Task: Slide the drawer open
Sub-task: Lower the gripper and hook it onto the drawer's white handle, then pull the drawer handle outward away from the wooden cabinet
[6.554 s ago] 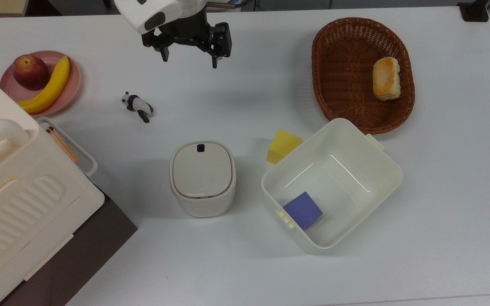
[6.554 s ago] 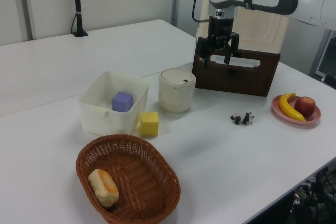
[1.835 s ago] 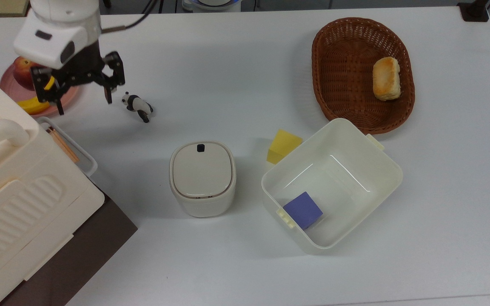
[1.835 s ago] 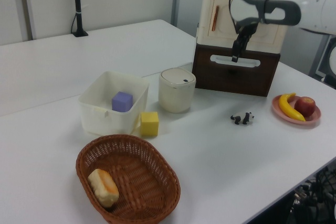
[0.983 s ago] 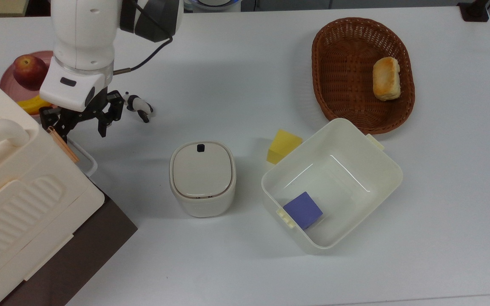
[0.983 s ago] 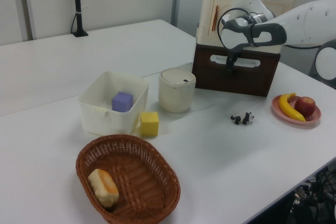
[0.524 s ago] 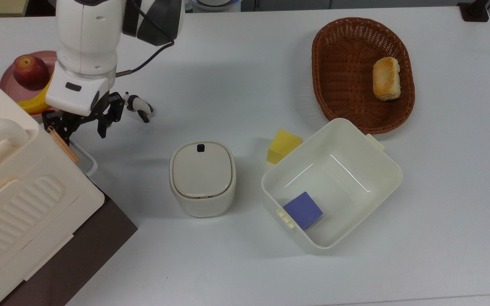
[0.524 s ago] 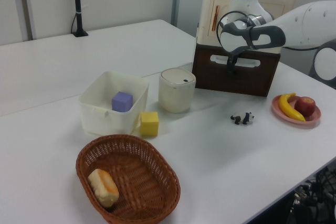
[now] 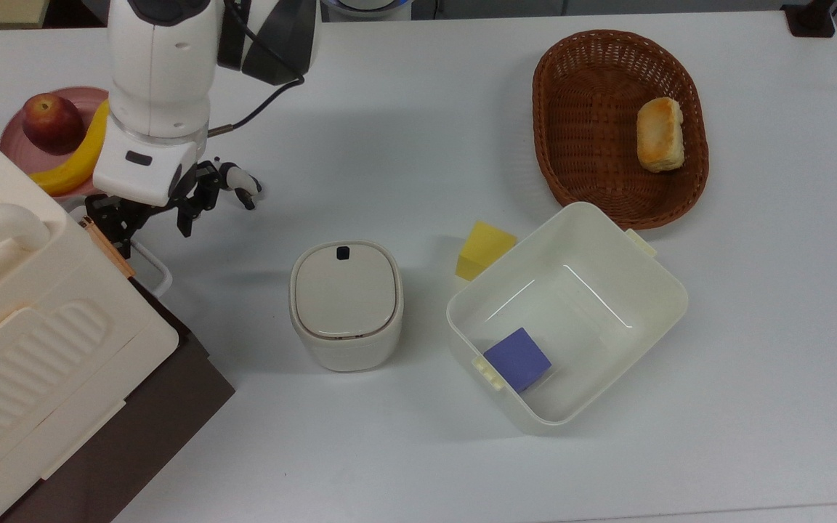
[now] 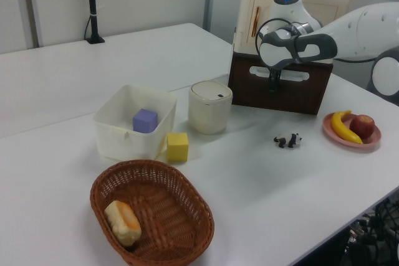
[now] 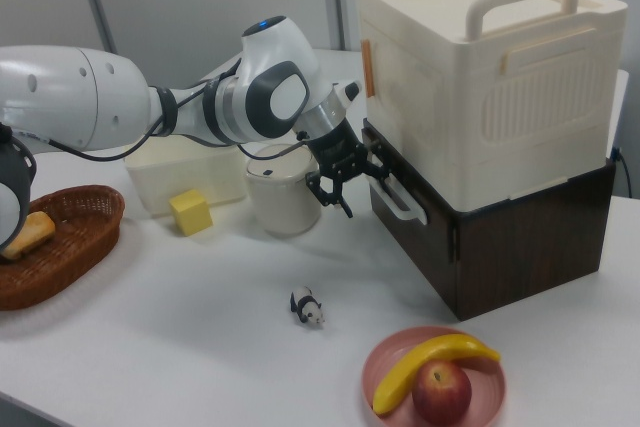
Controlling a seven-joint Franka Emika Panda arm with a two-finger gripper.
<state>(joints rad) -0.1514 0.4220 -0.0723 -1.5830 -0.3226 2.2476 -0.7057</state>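
Note:
The drawer [image 11: 405, 232] has a dark brown front panel with a white loop handle [image 9: 153, 265], and sits low in the brown cabinet under a cream appliance. In the top view a thin dark strip of the drawer [image 9: 159, 305] shows out past the appliance's edge. My gripper [image 9: 155, 229] is right at the handle, fingers spread, one finger [image 9: 125, 238] by the handle's end nearest the appliance and the other out over the table. In the left view my gripper [image 10: 272, 84] hangs in front of the handle [image 10: 280, 74]. The right view has my gripper [image 11: 350, 182] against the handle [image 11: 398, 199].
A cream ribbed appliance [image 9: 26, 327] rests on the cabinet. A panda toy [image 9: 238, 183] lies just beside my gripper. A lidded cream bin [image 9: 346, 305], a yellow cube [image 9: 484, 250], a white tub [image 9: 651, 290] with a purple cube, a bread basket [image 9: 593, 87] and a fruit plate [image 9: 15, 149] stand around.
My gripper came across from mid-table down to the handle. Over the last half second it moved a little away from the cabinet and the handle came with it, baring a dark strip of drawer.

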